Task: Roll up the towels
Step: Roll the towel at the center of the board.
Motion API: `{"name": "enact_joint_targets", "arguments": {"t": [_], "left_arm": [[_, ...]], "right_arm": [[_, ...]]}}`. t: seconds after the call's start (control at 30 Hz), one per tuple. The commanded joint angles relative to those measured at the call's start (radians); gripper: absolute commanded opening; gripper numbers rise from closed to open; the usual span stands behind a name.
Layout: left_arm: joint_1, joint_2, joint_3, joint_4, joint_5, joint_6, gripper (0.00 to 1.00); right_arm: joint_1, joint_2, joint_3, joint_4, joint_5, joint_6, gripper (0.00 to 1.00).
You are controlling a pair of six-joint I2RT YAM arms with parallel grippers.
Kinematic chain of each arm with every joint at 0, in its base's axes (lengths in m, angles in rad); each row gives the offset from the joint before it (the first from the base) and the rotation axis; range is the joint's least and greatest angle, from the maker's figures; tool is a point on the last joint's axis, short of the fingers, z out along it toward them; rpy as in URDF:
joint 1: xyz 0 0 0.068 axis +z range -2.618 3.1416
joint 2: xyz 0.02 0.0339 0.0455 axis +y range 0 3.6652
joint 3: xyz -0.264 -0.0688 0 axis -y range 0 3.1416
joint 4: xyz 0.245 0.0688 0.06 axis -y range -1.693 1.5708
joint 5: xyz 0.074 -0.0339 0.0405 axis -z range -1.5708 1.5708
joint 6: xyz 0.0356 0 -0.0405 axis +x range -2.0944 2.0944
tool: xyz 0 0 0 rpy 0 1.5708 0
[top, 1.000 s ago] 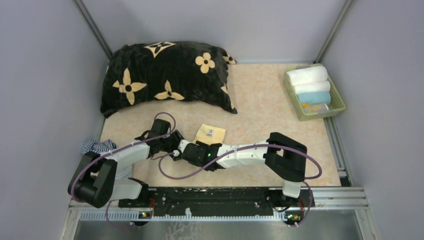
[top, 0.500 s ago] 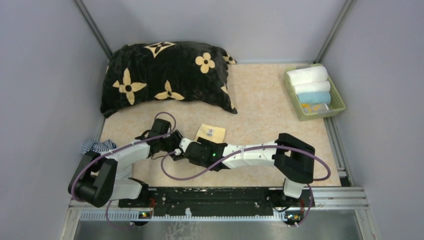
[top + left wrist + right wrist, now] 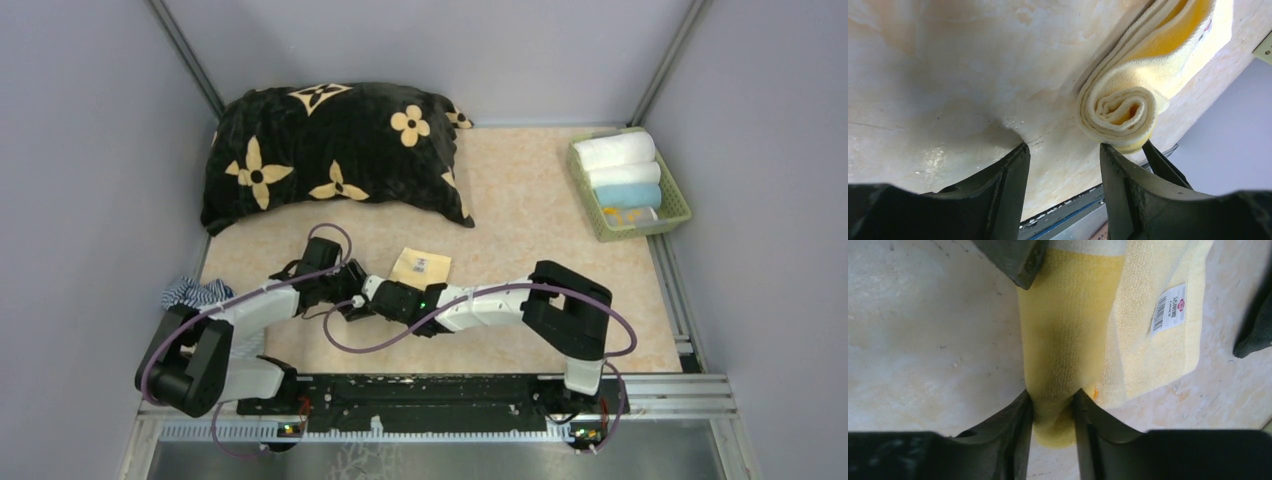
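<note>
A yellow towel (image 3: 421, 266) lies flat on the table, its near-left end wound into a roll. In the left wrist view the spiral end of the roll (image 3: 1120, 110) shows just beyond my open left gripper (image 3: 1063, 150), whose right fingertip touches the roll's underside. My right gripper (image 3: 1052, 396) is shut on the other end of the roll (image 3: 1068, 325). The flat part, with a barcode label (image 3: 1168, 307), spreads to the right. From above, both grippers meet at the roll, the left gripper (image 3: 347, 287) beside the right gripper (image 3: 372, 293).
A black pillow with cream flowers (image 3: 330, 150) lies at the back left. A green basket (image 3: 602, 226) at the back right holds rolled white and blue towels. A striped blue cloth (image 3: 195, 292) lies at the left edge by the left arm.
The right arm's elbow swung out to the right and came back. Its gripper stayed on the roll and edged slightly towards the left gripper. The left arm barely moved.
</note>
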Motion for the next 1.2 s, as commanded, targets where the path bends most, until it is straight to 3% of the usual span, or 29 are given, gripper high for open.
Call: {"name": "enact_joint_targets", "arguments": {"t": [0.0, 0.13, 0.3, 0.6, 0.9, 1.17], "left_arm": [[-0.001, -0.02, -0.024, -0.058, -0.083, 0.038, 0.61], [0.0, -0.063, -0.022, -0.089, -0.095, 0.048, 0.64], [-0.001, -0.211, -0.009, -0.144, -0.131, 0.053, 0.69], [0.0, -0.358, -0.063, -0.194, -0.115, -0.002, 0.71], [0.001, -0.305, -0.088, -0.09, -0.081, -0.037, 0.7], [0.0, -0.166, -0.033, 0.014, -0.08, -0.035, 0.69]], "right_arm": [[-0.047, 0.027, 0.021, 0.006, -0.136, 0.022, 0.25], [-0.11, 0.035, 0.074, -0.046, -0.36, 0.048, 0.0], [-0.225, 0.06, 0.145, -0.095, -0.817, 0.127, 0.0], [-0.387, 0.213, 0.162, 0.005, -1.351, 0.31, 0.0], [-0.49, 0.333, 0.147, 0.114, -1.607, 0.46, 0.0], [-0.516, 0.365, 0.163, 0.099, -1.612, 0.47, 0.0]]}}
